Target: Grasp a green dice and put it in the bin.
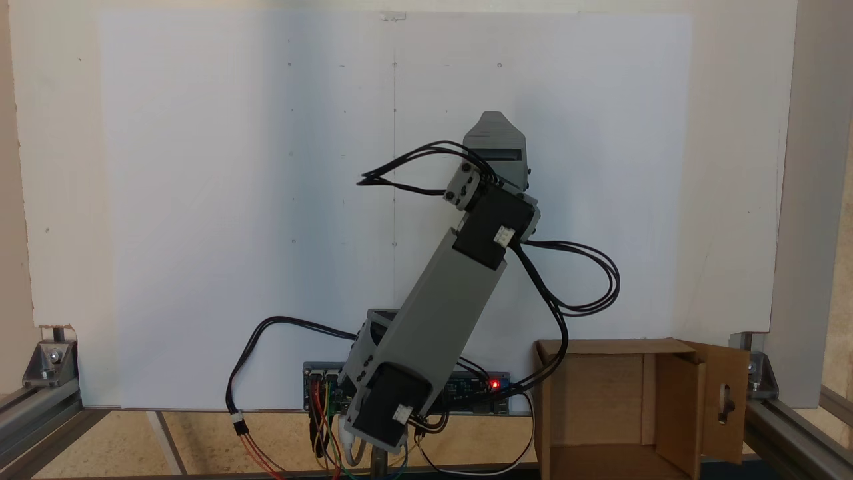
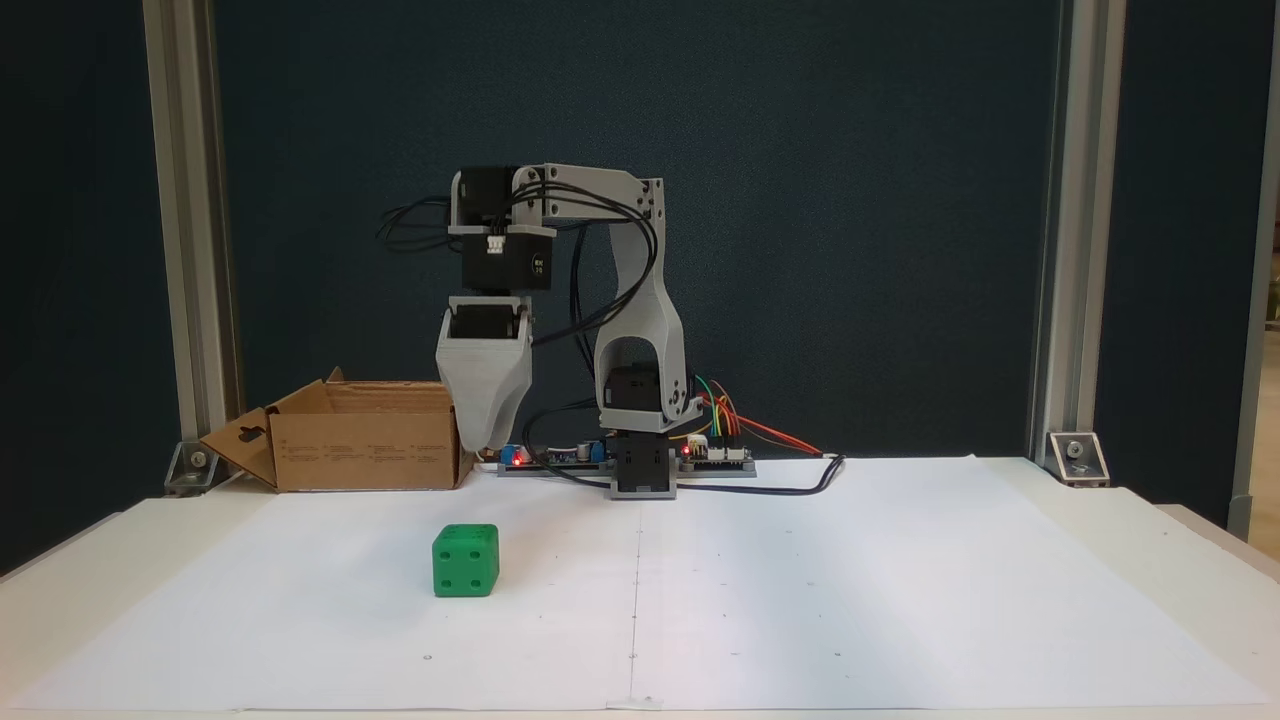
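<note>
The green dice (image 2: 466,560) sits on the white paper, left of centre in a fixed view from the front, with its four-pip face toward the camera. My gripper (image 2: 483,447) points straight down, higher than the dice and clear of it. Only one grey tapered jaw shows, so its state is unclear, and nothing is visibly held. From above, the gripper (image 1: 493,121) tops the arm, and the dice is hidden in that fixed view. The bin (image 2: 365,450), a brown cardboard box with a keyhole flap, stands left of the arm's base; from above the bin (image 1: 600,347) is at the lower right.
The arm's base (image 2: 642,470) and circuit boards (image 2: 715,455) with coloured wires line the back of the table. Black cables (image 1: 586,280) loop out beside the arm. Aluminium frame posts (image 2: 190,250) stand at the back corners. White paper (image 2: 850,600) covers the table.
</note>
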You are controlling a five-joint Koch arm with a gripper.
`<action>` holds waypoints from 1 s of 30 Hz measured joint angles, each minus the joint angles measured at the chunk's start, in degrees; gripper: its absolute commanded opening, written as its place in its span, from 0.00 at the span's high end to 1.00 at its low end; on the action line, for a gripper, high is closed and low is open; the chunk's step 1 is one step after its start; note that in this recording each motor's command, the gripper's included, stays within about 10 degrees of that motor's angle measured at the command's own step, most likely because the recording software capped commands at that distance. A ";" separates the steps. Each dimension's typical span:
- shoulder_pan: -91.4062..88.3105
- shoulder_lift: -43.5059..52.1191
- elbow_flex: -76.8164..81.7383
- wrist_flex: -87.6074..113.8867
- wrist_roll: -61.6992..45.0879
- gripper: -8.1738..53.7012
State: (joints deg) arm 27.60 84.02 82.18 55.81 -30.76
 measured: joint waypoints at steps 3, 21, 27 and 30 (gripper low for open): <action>0.44 -0.53 0.00 0.00 0.00 0.14; 3.52 -4.57 0.00 -0.09 0.00 0.13; 3.60 -4.83 0.00 -0.18 0.00 0.13; 3.60 -5.45 0.00 -0.18 -0.18 0.13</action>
State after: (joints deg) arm 31.20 78.57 82.18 55.63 -30.94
